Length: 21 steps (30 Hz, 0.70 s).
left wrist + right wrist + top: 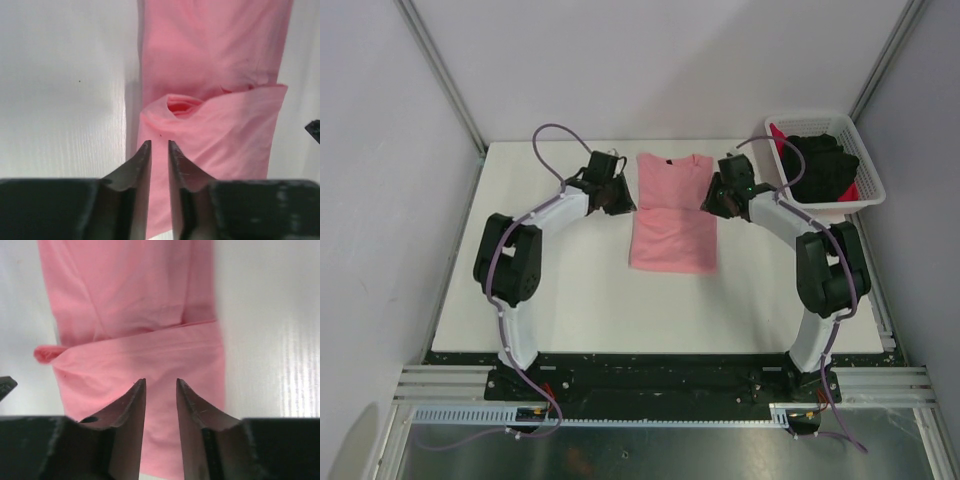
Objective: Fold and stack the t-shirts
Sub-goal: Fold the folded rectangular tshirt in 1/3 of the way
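The salmon-pink t-shirt [672, 215] lies flat at the middle of the table, collar and dark neck label at the far end, its lower part folded up with the hem across its middle. My left gripper [620, 195] hangs over the shirt's left edge. In the left wrist view its jaws [159, 143] stand a narrow gap apart above the folded cloth [215, 130], holding nothing. My right gripper [720, 195] is over the right edge. In the right wrist view it [160, 381] is open above the shirt [135, 355]. A black t-shirt [823, 160] and a bright red one [857, 188] lie in the basket.
The white lattice basket [817, 121] stands at the far right corner of the white table [570, 300], just behind my right arm. Grey walls close in the table on three sides.
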{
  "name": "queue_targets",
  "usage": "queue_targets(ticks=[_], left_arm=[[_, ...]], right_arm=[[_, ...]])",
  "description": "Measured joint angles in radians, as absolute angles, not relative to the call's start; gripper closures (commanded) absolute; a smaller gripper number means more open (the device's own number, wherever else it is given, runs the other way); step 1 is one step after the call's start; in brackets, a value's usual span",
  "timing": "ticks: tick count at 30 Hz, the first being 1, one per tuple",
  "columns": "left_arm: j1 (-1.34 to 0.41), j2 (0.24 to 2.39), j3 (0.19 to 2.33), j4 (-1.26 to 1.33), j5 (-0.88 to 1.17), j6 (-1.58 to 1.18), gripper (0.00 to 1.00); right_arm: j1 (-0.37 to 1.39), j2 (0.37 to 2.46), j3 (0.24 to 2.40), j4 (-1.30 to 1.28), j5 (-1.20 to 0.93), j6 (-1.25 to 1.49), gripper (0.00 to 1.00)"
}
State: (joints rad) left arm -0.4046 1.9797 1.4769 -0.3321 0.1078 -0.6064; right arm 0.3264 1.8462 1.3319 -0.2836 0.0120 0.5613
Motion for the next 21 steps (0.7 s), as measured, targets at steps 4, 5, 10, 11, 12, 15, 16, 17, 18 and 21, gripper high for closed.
queue_targets(ticks=[4,5,10,11,12,15,16,17,18,21], left_arm=[[-0.434,1.938,1.455,-0.324,0.109,-0.611,0.99],[-0.445,1.938,1.455,-0.322,0.112,-0.612,0.99],[-0.481,1.973,1.456,-0.319,0.144,-0.620,1.00],[-0.486,1.988,1.458,-0.319,0.149,-0.620,1.00],[-0.488,2.007,1.464,-0.320,0.155,-0.620,1.00],[-0.485,2.070,1.496,-0.323,0.164,-0.620,1.00],[-0.481,2.093,1.512,-0.324,0.165,-0.620,1.00],[-0.476,2.116,1.530,-0.324,0.166,-0.620,1.00],[-0.470,2.136,1.547,-0.324,0.167,-0.620,1.00],[-0.447,2.181,1.596,-0.324,0.169,-0.620,1.00]], right_arm=[[0.396,1.839,1.340,-0.286,0.030,0.546,0.78],[0.412,1.840,1.340,-0.286,0.029,0.545,0.79],[0.452,1.876,1.359,-0.277,0.015,0.540,0.81],[0.453,1.893,1.369,-0.273,0.012,0.538,0.81],[0.453,1.912,1.379,-0.268,0.011,0.537,0.81],[0.452,1.975,1.419,-0.268,0.010,0.522,0.81],[0.452,1.998,1.436,-0.268,0.009,0.518,0.81],[0.451,2.016,1.451,-0.270,0.010,0.514,0.81],[0.451,2.040,1.475,-0.276,0.010,0.510,0.81],[0.447,2.114,1.562,-0.290,0.010,0.498,0.80]])
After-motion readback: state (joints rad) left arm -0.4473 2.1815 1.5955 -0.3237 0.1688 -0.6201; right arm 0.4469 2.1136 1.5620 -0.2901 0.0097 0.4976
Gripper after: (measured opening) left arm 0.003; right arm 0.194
